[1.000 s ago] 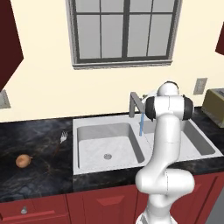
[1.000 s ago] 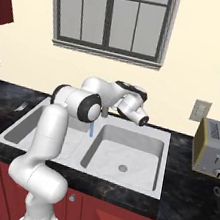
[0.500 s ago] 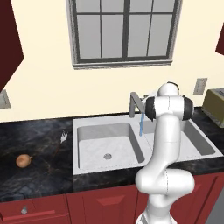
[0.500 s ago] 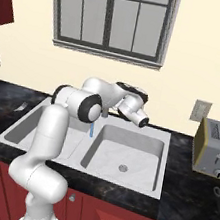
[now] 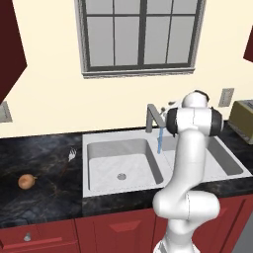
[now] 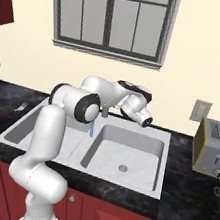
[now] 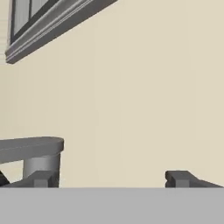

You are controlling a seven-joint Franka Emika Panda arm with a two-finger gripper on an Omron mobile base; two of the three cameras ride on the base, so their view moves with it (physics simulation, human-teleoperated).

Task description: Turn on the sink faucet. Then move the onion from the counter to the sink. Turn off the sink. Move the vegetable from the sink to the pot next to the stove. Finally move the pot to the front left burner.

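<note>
Water runs in a thin blue stream (image 5: 159,141) from the grey sink faucet (image 5: 152,116) into the pale sink (image 5: 99,141). The small tan-orange onion (image 5: 27,181) lies on the black counter (image 5: 44,158), far left of the basin. My gripper (image 7: 111,180) is up beside the faucet (image 7: 39,153), facing the cream wall. It is open, fingertips (image 7: 179,177) wide apart with nothing between them. From the right base view the gripper (image 6: 143,118) hangs over the back rim of the sink (image 6: 127,140), just right of the faucet (image 6: 103,112).
A grey toaster (image 6: 214,150) stands on the counter right of the sink, below a wall outlet (image 6: 200,111). A small white utensil (image 5: 72,154) lies on the counter between onion and sink. The window sill (image 5: 143,73) runs above the faucet.
</note>
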